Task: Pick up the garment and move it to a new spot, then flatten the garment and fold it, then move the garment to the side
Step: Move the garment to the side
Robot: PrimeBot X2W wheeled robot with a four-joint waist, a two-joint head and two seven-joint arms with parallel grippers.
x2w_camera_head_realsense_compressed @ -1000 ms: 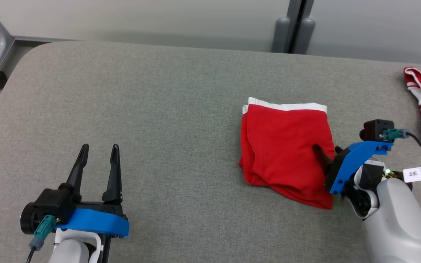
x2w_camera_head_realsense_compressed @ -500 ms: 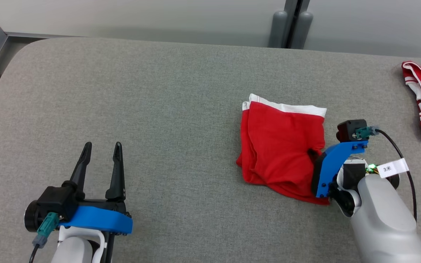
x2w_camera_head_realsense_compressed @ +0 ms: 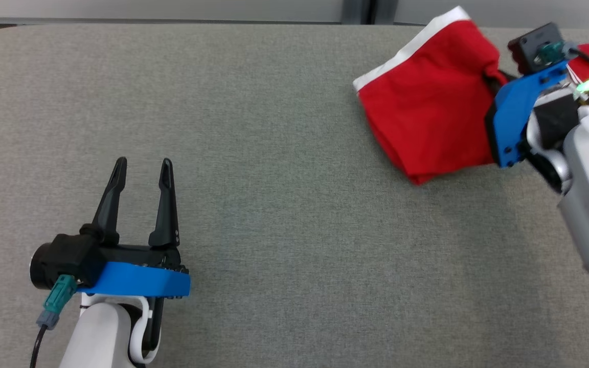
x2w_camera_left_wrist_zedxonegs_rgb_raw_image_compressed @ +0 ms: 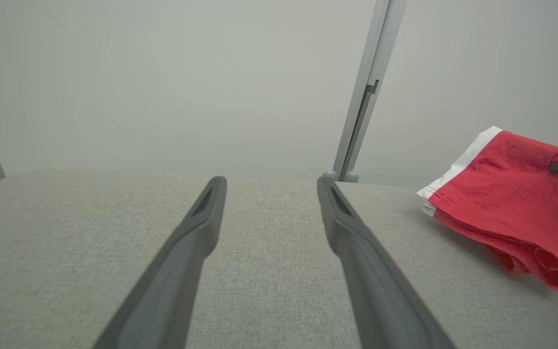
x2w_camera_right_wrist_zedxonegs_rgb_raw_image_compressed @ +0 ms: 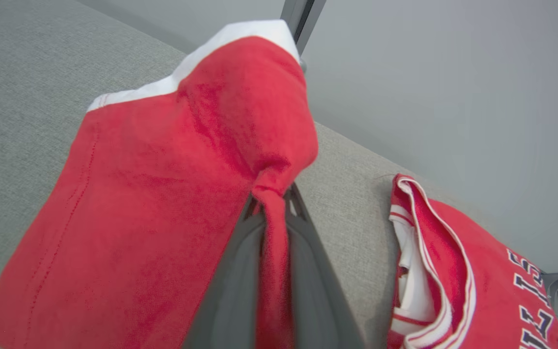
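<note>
Right gripper [x2w_camera_right_wrist_zedxonegs_rgb_raw_image_compressed: 271, 213] pinches the seemingly folded garment [x2w_camera_head_realsense_compressed: 427, 102] near the bench's [x2w_camera_head_realsense_compressed: 274, 204] far-right corner (left gripper [x2w_camera_head_realsense_compressed: 142, 166] gapes empty); only set-down is left.

We see the garment [x2w_camera_right_wrist_zedxonegs_rgb_raw_image_compressed: 162, 194] as soft, matt red cloth with a white band. The table [x2w_camera_head_realsense_compressed: 294, 214] has a coarse grey woven cover, and the left gripper [x2w_camera_head_realsense_compressed: 143, 163] has matt, dark, plastic-looking fingers [x2w_camera_left_wrist_zedxonegs_rgb_raw_image_compressed: 356, 252].

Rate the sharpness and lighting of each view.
Head view: even, soft light, no glare; the left gripper is crisp, while the red garment and right gripper are slightly motion-smeared. Left wrist view: its own jaws are soft, close to the lens; the table weave is visible. Right wrist view: jaws blurred, jersey lettering readable.
</note>
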